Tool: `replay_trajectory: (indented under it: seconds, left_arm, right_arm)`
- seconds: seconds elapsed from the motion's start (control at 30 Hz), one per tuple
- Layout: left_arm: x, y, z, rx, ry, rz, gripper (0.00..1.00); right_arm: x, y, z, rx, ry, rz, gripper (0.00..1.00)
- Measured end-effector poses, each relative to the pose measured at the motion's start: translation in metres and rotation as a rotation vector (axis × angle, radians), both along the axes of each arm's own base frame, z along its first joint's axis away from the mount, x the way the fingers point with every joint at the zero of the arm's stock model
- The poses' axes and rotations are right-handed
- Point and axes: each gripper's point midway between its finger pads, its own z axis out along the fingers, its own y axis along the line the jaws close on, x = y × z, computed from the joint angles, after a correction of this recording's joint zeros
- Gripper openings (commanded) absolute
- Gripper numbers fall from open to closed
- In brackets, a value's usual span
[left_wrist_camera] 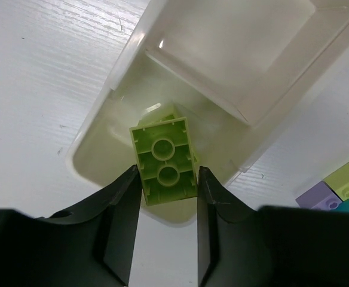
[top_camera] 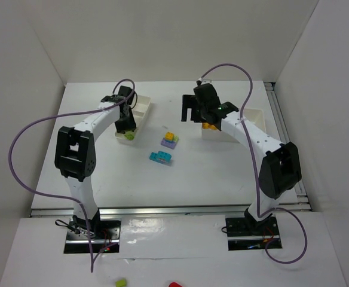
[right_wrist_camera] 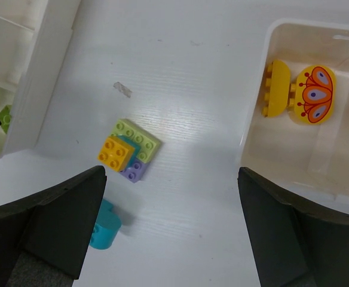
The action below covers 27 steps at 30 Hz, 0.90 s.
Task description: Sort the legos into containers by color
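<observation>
Two white trays sit toward the worktop's (top_camera: 162, 185) far edge in the top view: the left tray (top_camera: 143, 109) under the left pincer (top_camera: 127, 133), and the right tray (top_camera: 255, 116) beside the right pincer (top_camera: 193, 113). Stacked bricks (top_camera: 170, 140) and a cyan brick (top_camera: 161, 158) lie mid-worktop between them.

From the left wrist, the left pincer pinches a pale green brick (left_wrist_camera: 164, 170), hollow underside toward the camera, at the end compartment of the left tray.

From the right wrist, the right pincer hangs spread wide over the worktop near the stacked bricks. A yellow brick (right_wrist_camera: 276, 88) and a butterfly-printed piece (right_wrist_camera: 313, 94) lie touching inside the right tray.
</observation>
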Motion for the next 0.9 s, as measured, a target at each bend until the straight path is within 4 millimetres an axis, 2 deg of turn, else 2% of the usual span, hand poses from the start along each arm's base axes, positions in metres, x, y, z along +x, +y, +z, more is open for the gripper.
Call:
replay_trajectory:
  seconds: [0.07, 0.1, 0.23, 0.4, 0.57, 0.67, 0.77, 0.9]
  left_arm:
    - [0.001, 0.000, -0.001, 0.000, 0.000, 0.001, 0.63]
    - [0.001, 0.000, -0.001, 0.000, -0.001, 0.001, 0.74]
    - [0.002, 0.000, 0.000, -0.001, -0.005, 0.002, 0.93]
    - [0.000, 0.001, 0.010, -0.002, -0.022, -0.006, 0.94]
    - [-0.003, 0.002, 0.051, -0.017, -0.108, -0.008, 0.98]
    - [-0.005, 0.004, 0.081, -0.027, -0.176, -0.005, 0.99]
    - [-0.004, 0.004, 0.102, -0.036, -0.229, -0.002, 1.00]
    - [-0.005, 0.005, 0.106, -0.037, -0.237, -0.002, 1.00]
  right_arm:
    - [-0.002, 0.002, 0.000, -0.001, 0.003, 0.005, 0.98]
    - [-0.002, 0.003, -0.001, -0.002, 0.003, 0.007, 0.98]
    - [-0.007, 0.010, -0.003, 0.000, 0.013, 0.044, 0.98]
    - [-0.020, 0.036, -0.021, -0.023, 0.058, 0.165, 0.98]
    - [-0.031, 0.067, -0.056, -0.042, 0.147, 0.156, 0.98]
    - [-0.036, 0.072, -0.072, -0.019, 0.198, 0.079, 0.97]
    - [-0.033, 0.073, -0.074, 0.028, 0.210, -0.006, 0.95]
    - [-0.027, 0.076, -0.080, 0.055, 0.212, -0.083, 0.89]
